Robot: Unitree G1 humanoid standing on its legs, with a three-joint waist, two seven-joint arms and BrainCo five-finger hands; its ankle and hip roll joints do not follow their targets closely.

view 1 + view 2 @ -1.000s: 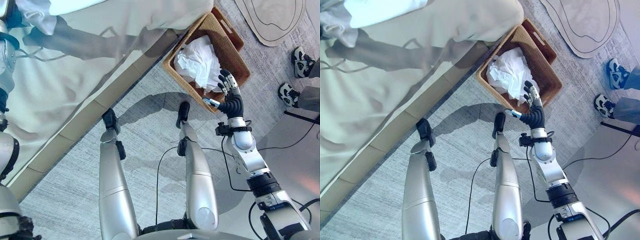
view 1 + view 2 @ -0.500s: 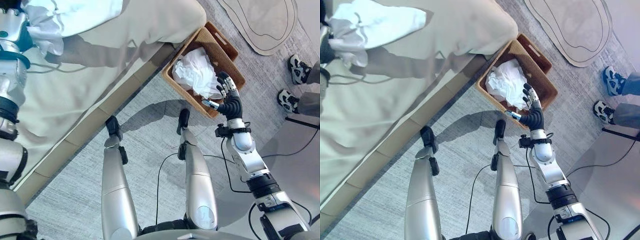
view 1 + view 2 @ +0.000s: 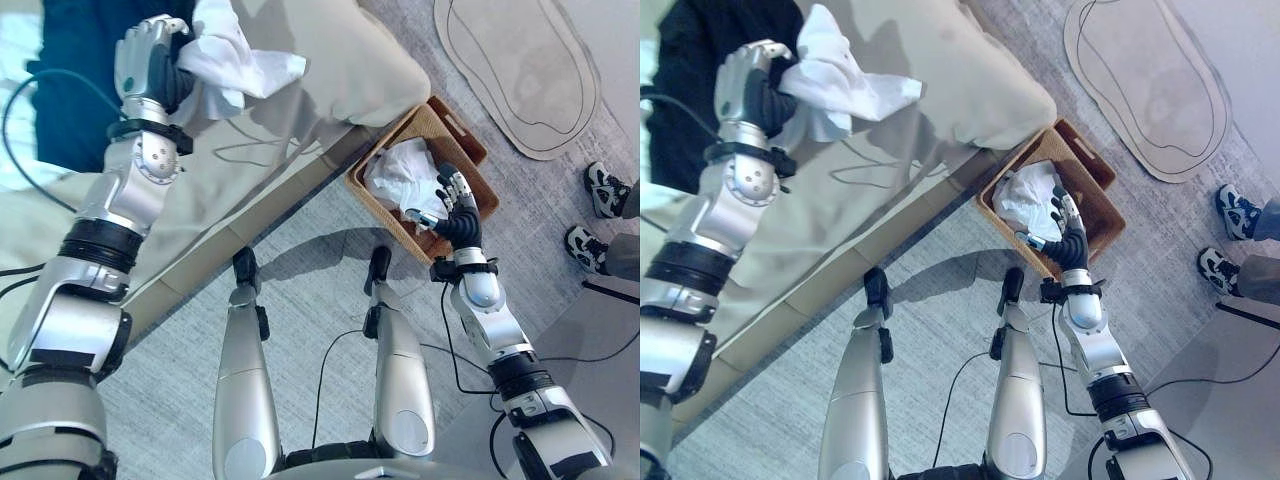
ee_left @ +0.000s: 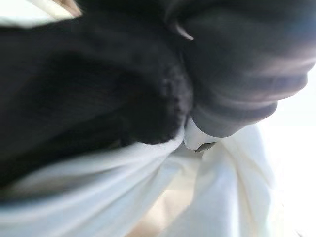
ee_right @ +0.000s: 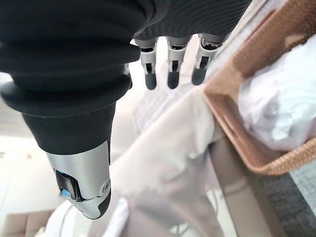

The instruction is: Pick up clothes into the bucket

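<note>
We are clutching a white garment (image 3: 845,90) in our left hand (image 3: 750,85), upper left, above the bed (image 3: 940,110). Our right hand (image 3: 1065,235), fingers relaxed, is hovering over the wicker basket (image 3: 1095,215). Dangling cloth may snag the bedding.

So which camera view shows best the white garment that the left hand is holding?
The right eye view: the white garment shows whole there, bunched in the left hand above the bed. The left eye view shows it too, cropped by the top edge. The left wrist view gives close white folds, the right wrist view nothing certain.
</note>
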